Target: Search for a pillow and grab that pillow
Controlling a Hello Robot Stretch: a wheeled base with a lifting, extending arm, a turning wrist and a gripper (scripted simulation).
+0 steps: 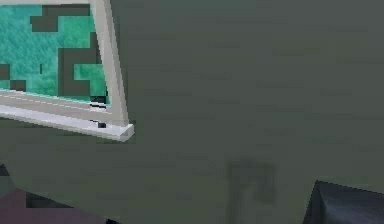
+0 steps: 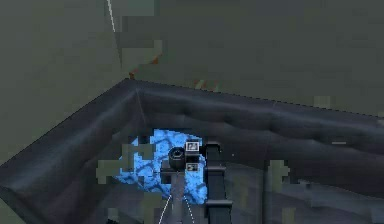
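A white-framed window (image 1: 50,50) is recorded in the forward view, whereas a dark sofa (image 2: 280,125) is recorded in the arm side view. A blue pillow (image 2: 145,165) is seen lying on its seat at and behind the gripper (image 2: 176,162), reaching mostly toward the view's left of it. Neither the set of the fingers nor whether anything is held can be told

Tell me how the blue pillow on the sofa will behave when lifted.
The blue pillow looks soft and creased, so it will probably sag rather than stay stiff. It lies flat on the sofa seat, so rolling seems unlikely.
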